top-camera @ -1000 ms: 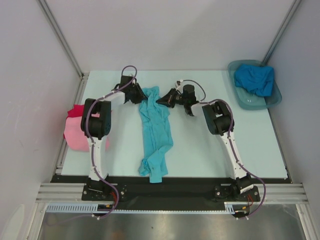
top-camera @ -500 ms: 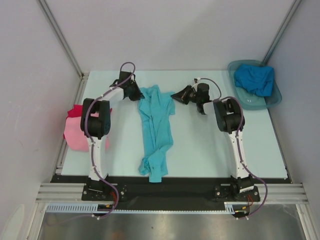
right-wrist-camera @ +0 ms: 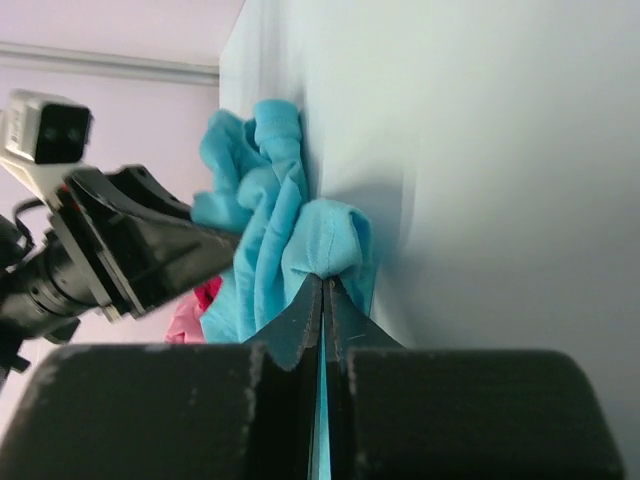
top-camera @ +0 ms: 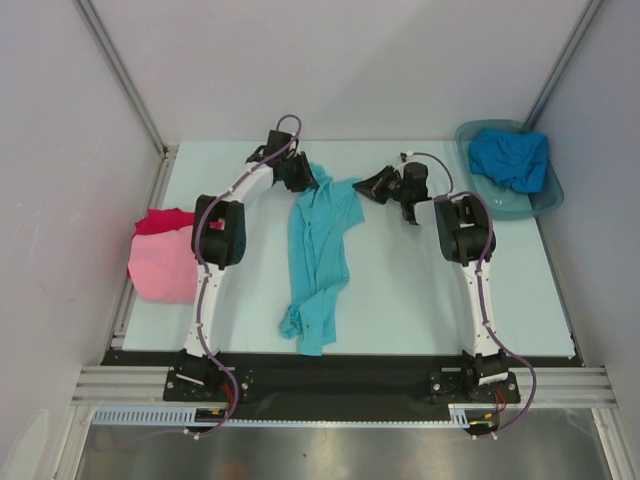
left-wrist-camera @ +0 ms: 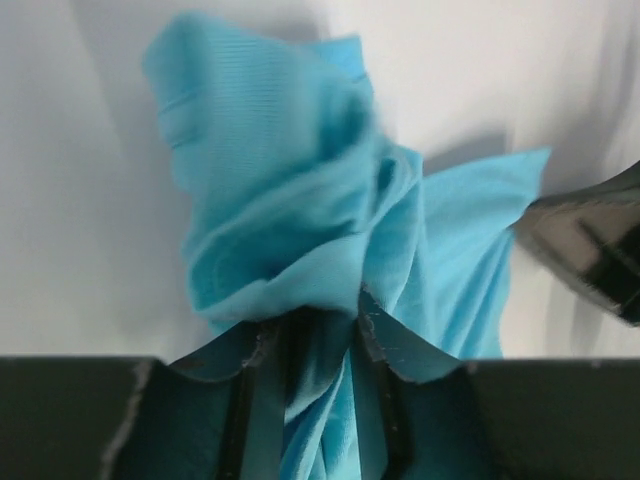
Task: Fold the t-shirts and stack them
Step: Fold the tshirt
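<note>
Left end effector (top-camera: pixel 308 181), right end effector (top-camera: pixel 360 187) pinch turquoise t-shirt (top-camera: pixel 320 250); top shifted right since earlier.

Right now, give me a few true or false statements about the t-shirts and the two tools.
1. The left tool has turquoise t-shirt cloth bunched between its fingers. True.
2. The deeper blue t-shirt lies spread flat on the table. False: it sits crumpled in the grey tub at the far right corner.
3. The pink t-shirt and the red t-shirt lie together at the table's left edge. True.
4. The right tool hangs open and empty. False: it is shut on a fold of the turquoise t-shirt.
</note>
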